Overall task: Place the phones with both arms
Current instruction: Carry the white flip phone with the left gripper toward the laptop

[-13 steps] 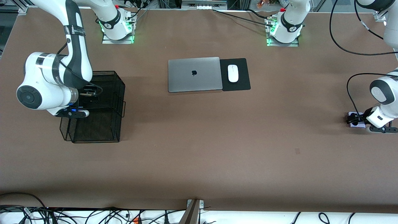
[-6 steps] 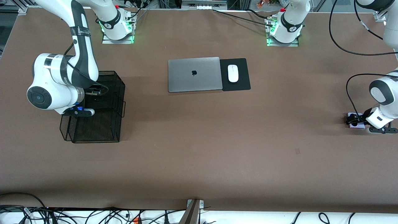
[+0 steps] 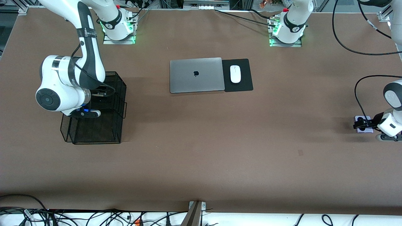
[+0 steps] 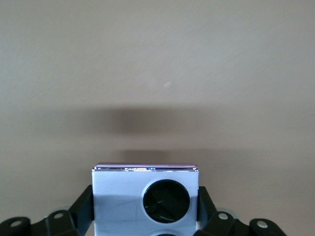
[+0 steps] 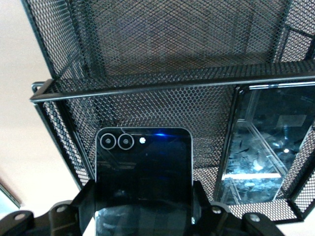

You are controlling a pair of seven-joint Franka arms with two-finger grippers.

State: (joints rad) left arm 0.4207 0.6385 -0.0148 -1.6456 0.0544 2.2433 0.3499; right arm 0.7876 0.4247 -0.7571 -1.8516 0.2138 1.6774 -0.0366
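Laptop [image 3: 195, 74], mouse [image 3: 235, 74] mid-table (both untouched).

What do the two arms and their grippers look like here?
Both arms are glossy white with black joint bands and round grey-black joint caps. A black cable runs along the right arm; another loops to the left arm. Both grippers are black, two-fingered: right gripper, left gripper. Bases glow green.

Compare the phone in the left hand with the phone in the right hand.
The lavender phone is pale; the black phone is dark and glossy. The lavender phone sits over bare table; the black phone is over the mesh basket. Both are small, squarish and gripped by their sides.
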